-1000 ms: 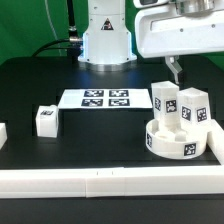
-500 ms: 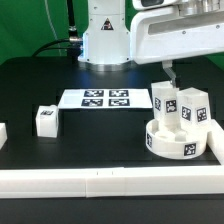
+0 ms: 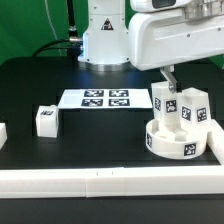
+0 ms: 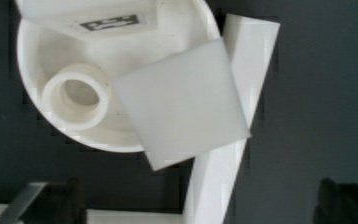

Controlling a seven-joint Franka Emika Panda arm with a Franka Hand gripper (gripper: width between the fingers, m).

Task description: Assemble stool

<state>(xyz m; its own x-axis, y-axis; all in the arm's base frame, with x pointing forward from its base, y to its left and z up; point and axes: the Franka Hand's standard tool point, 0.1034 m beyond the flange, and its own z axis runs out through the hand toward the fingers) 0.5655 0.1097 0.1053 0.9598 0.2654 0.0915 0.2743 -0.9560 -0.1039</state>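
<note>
Holds tool point(image 3: 172, 78) wide open, empty, over two legs point(image 3: 165, 101) point(image 3: 193, 106) upright on seat point(image 3: 178, 148) at frame right. Has third leg point(image 3: 45, 120) loose on counter point(image 3: 100, 140), left.

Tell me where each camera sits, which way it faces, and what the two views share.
Exterior view: off the arm, facing the robot's base across the table, over the border rail; shows base, arm and the open tool.
Wrist view: on the wrist, looking down between the tool's dark fingertips onto the seat.
Shared: the seat and an upright leg on it.
</note>
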